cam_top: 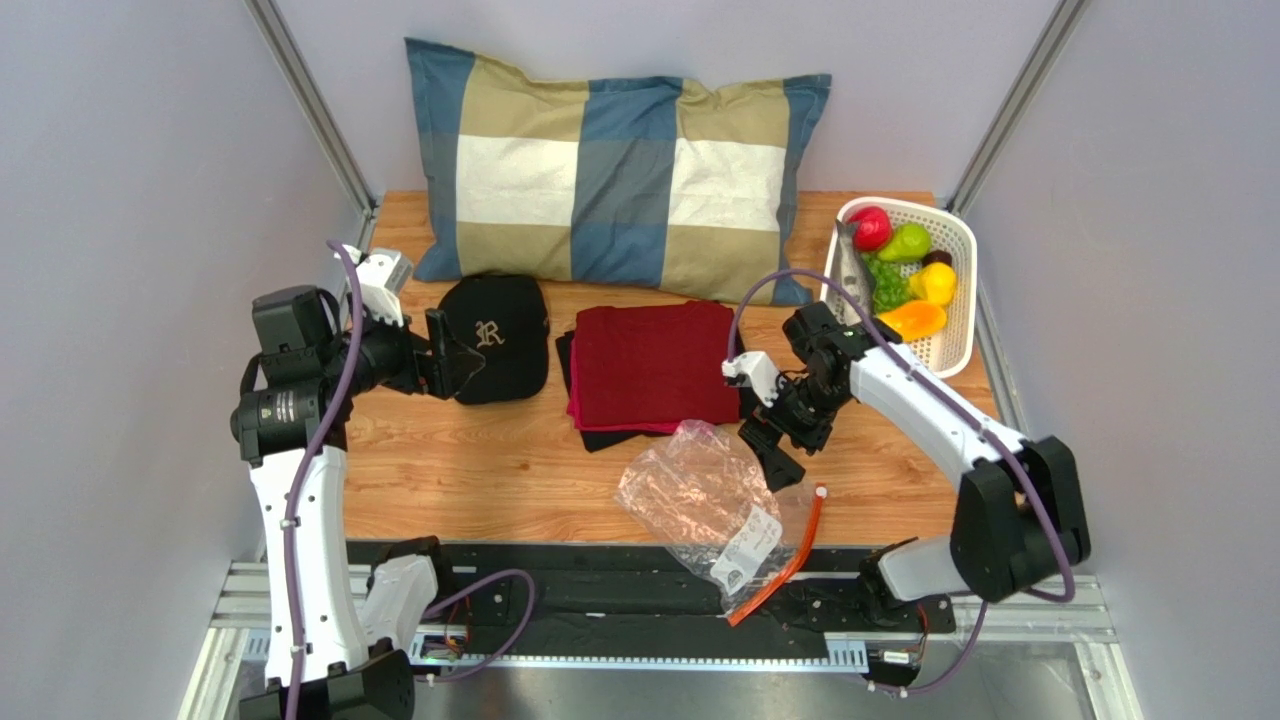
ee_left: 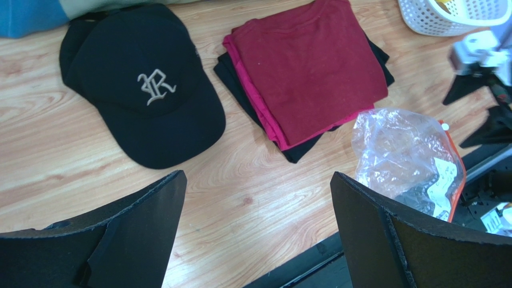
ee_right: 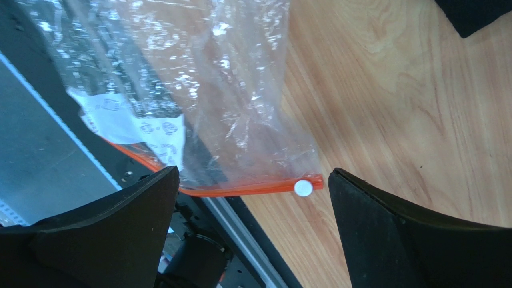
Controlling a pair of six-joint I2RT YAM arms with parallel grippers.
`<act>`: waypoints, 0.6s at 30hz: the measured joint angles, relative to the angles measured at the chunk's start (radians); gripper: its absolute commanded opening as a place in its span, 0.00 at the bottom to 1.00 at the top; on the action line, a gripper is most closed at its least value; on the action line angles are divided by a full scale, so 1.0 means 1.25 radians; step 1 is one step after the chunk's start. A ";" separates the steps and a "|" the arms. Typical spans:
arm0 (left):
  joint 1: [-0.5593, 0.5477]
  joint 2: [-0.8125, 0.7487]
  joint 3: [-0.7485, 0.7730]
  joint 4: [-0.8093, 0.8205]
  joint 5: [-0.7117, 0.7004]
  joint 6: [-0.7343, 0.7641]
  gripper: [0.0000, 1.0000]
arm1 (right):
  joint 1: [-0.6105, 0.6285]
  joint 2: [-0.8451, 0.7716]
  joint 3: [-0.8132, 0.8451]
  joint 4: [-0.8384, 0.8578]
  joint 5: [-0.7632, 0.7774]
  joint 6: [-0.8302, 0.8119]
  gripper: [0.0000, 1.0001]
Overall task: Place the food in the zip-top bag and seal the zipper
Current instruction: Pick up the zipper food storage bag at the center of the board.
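**Top view.** Bag (cam_top: 703, 495) lies crumpled at the table's (cam_top: 481, 480) near edge, centre-right, with its near corner out over the black rail. Zipper (cam_top: 784, 563) runs slantwise down the bag's right side, its far end toward the right arm and its near end off the wood. The mouth faces right. Food (cam_top: 906, 278) sits in the white basket (cam_top: 963, 240) at the far right corner, well apart from the bag. Red shirts (cam_top: 654, 365) lie just beyond the bag, a cap (cam_top: 496, 353) left of them, a checked pillow (cam_top: 616, 180) behind. Right gripper (cam_top: 769, 447) is just beside the bag's far corner. Left gripper (cam_top: 440, 357) is by the cap.

**Left wrist.** Fingers wide apart with nothing between them, bare wood below. Cap, shirts and bag lie ahead.

**Right wrist.** Fingers spread and empty. The zipper's end, with a white round tab (ee_right: 303, 188), lies below the gap. A paper label (ee_right: 132, 123) sits beside the strip.
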 measured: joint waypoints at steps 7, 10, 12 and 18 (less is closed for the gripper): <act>-0.030 -0.063 -0.037 0.007 0.055 0.057 0.99 | 0.001 0.122 -0.008 0.020 -0.007 -0.054 0.70; -0.108 -0.074 -0.044 0.008 0.042 0.101 0.99 | 0.001 0.116 -0.012 0.019 -0.061 -0.060 0.41; -0.157 -0.072 -0.046 0.009 0.027 0.127 0.99 | 0.001 0.103 -0.023 0.027 -0.090 -0.060 0.19; -0.308 -0.009 -0.035 -0.004 -0.026 0.209 0.97 | 0.001 0.070 -0.042 0.033 -0.182 -0.034 0.00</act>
